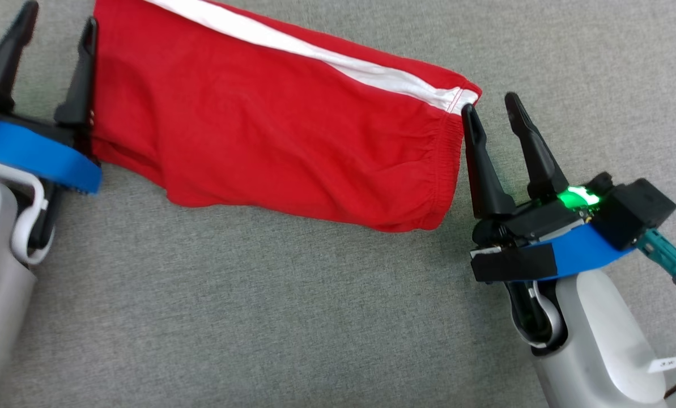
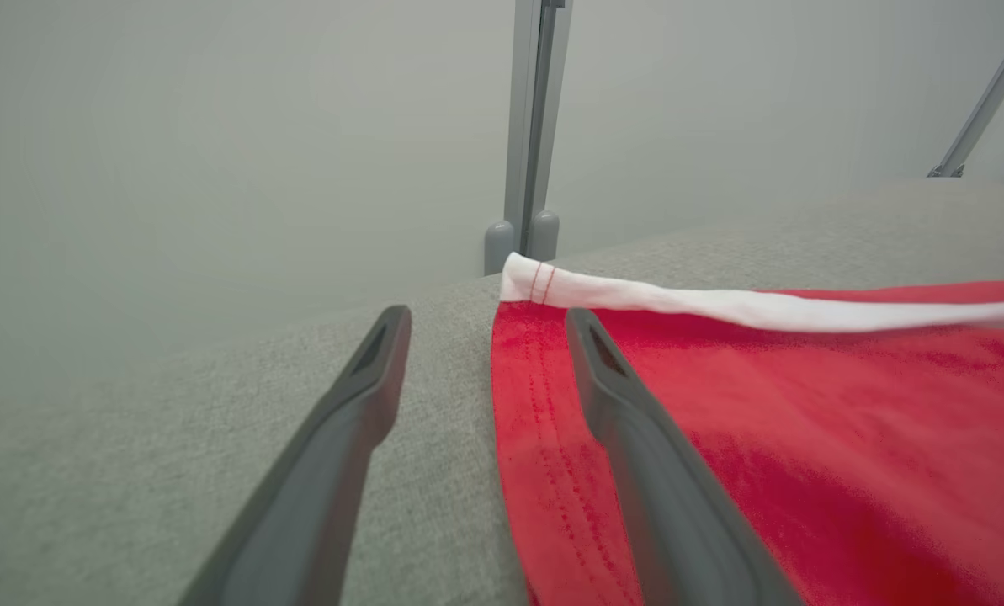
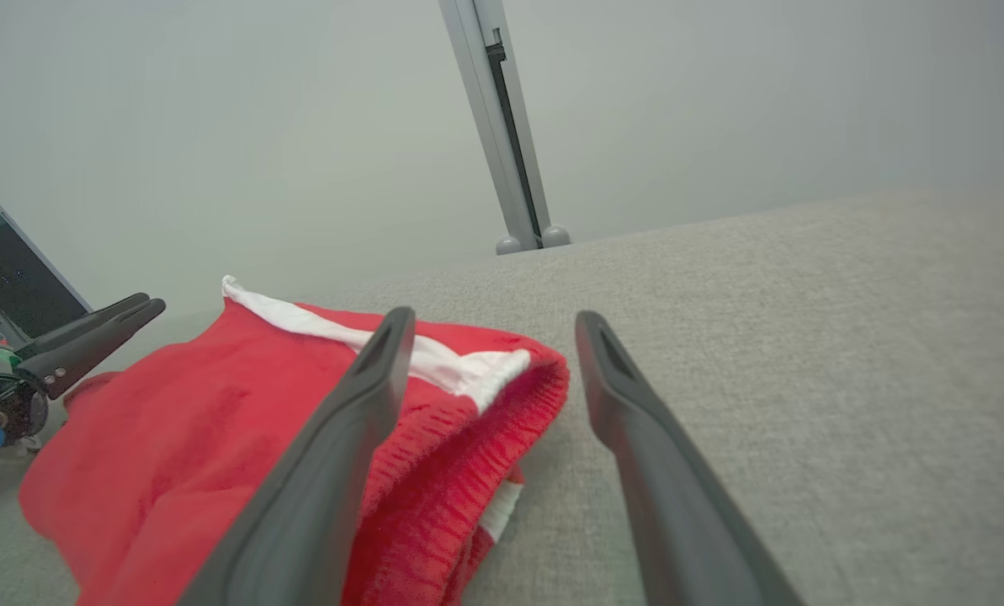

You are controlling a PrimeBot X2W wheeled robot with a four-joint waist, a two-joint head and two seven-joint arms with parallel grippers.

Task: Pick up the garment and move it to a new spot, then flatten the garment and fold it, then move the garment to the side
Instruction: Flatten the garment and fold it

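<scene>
The left gripper (image 1: 60, 17) stands with its two long dark fingers spread wide and nothing between them but the hemmed leg end of the pair of red cotton shorts with a white side stripe (image 1: 270, 136). In the left wrist view, that gripper (image 2: 486, 318) has one finger over the red cloth (image 2: 804, 438) and the other over the bare grey fabric-topped desk (image 2: 173, 421); I cannot tell whether either finger presses down. The right gripper (image 1: 489, 103) is spread just as wide and holds nothing. Its inner fingertip sits against the corner of the gathered elastic waistband where the white stripe ends, and its outer finger is over bare desk (image 1: 258, 311). From its own wrist camera, the right gripper (image 3: 495, 318) has the waistband bulging up beside and partly behind the inner finger, and the left gripper (image 3: 89, 328) shows at the other end of the shorts (image 3: 173, 438). The shorts lie stretched out between the two grippers, folded lengthwise into a long band, lightly wrinkled, with the striped side toward the desk's far edge (image 3: 804, 337). Just beyond that edge rises a slim grey metal post (image 2: 531, 126) against a plain pale wall. A green light (image 1: 575, 198) glows on the right wrist above its blue band.
</scene>
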